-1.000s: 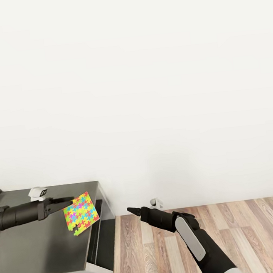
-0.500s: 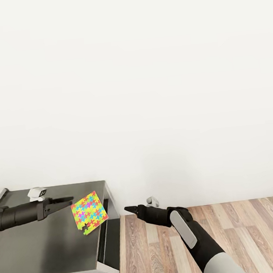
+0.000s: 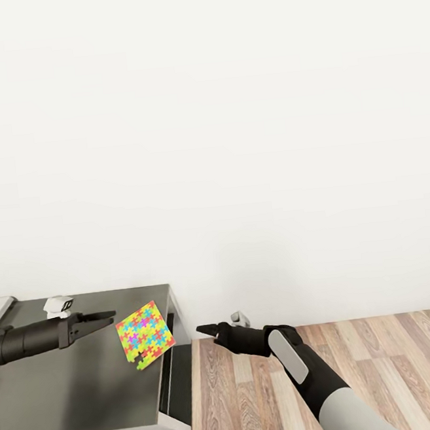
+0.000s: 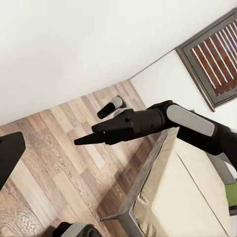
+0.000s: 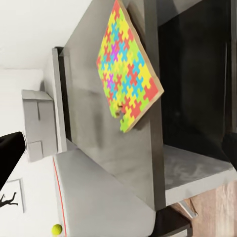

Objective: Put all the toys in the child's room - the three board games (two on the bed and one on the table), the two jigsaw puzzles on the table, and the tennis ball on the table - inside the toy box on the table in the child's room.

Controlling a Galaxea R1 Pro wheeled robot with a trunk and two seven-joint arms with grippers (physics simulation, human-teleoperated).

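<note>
We judged the task far from finished. One jigsaw puzzle (image 3: 145, 332) lay flat at the corner of the dark lower end of the bench (image 3: 74, 393), overhanging the edge a little, with nothing holding it. In the right wrist view the tennis ball (image 5: 57, 229) sat on the pale grey stretch of the bench, well apart from the puzzle. We saw no toy box and no board games in these pictures, so we could not say how many toys had already been stowed; at least these two were left.

Our left gripper (image 3: 104, 316) hovered above the dark top just beside the puzzle, not touching it. Its fingers were open and held nothing. Our right gripper (image 3: 204, 330) hung over the wooden floor (image 3: 388, 369) beyond the end of the bench, its fingers likewise wide open and empty; the left wrist view showed the same gripper.

The puzzle was a thin, stiff slab with a brown card edge and a face of yellow, pink, green and blue interlocking pieces, one piece jutting at a corner. We expected so flat a thing to be awkward to pinch from above; the overhang offered an edge. The dark top looked smooth and faintly glossy. A small white object (image 3: 58, 305) sat near the wall; we could not identify it.
</note>
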